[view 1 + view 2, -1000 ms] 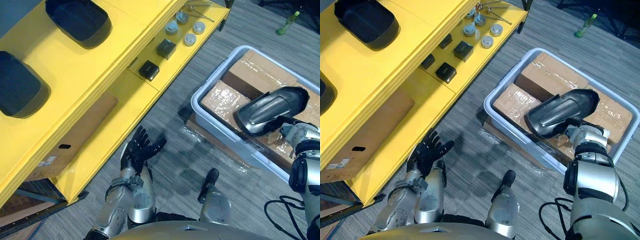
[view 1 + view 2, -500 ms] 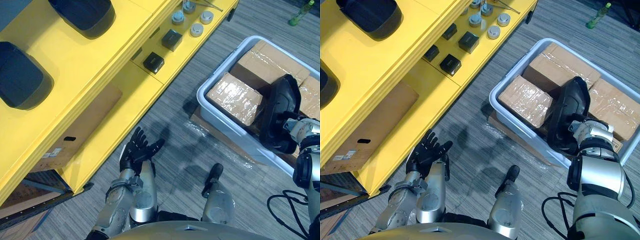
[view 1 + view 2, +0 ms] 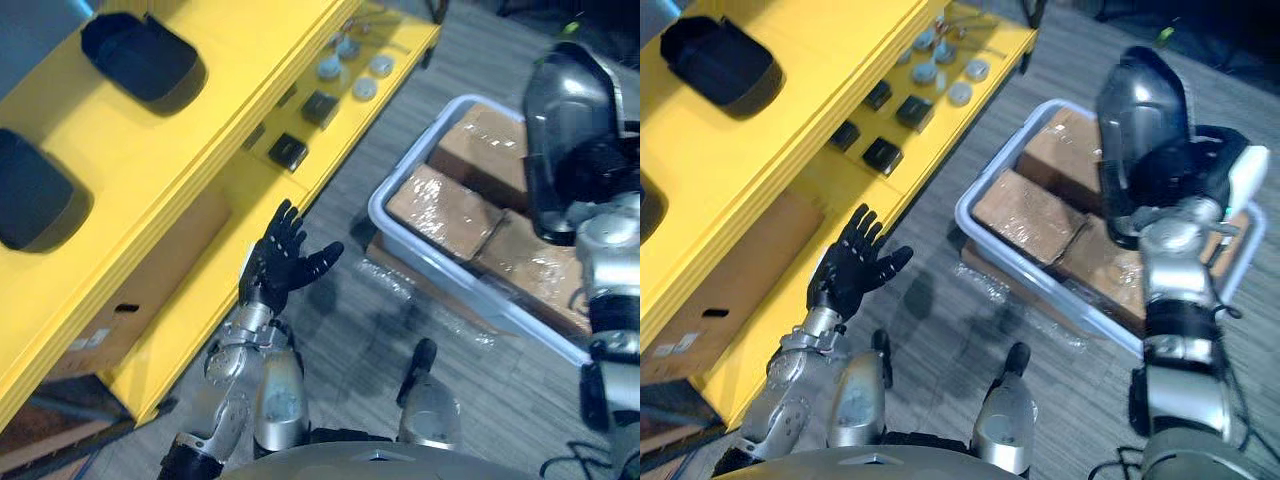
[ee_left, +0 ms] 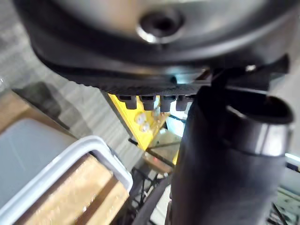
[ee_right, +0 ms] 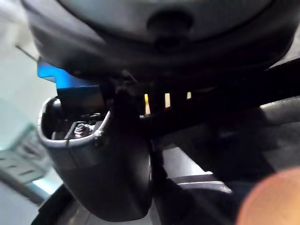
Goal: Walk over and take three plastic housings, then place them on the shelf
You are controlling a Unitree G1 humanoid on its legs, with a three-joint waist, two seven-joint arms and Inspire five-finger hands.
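R: I see right hand (image 3: 1185, 170) clamped round dark glossy curved plastic housing (image 3: 1140, 105), held high over grey plastic bin (image 3: 376, 205) of taped cardboard boxes (image 3: 440, 205) | L: left hand (image 3: 848, 272) spread wide, empty, beside yellow shelf (image 3: 200, 130) | shelf top: one black plastic housing (image 3: 140, 58), second black housing (image 3: 35, 190), well apart

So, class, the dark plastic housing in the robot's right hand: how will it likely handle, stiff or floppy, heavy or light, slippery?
Probably stiff: the plastic housing holds its curved shape though the right hand grips one side only. Likely light for its size, since one hand holds it up. Its glossy surface may make it slippery.
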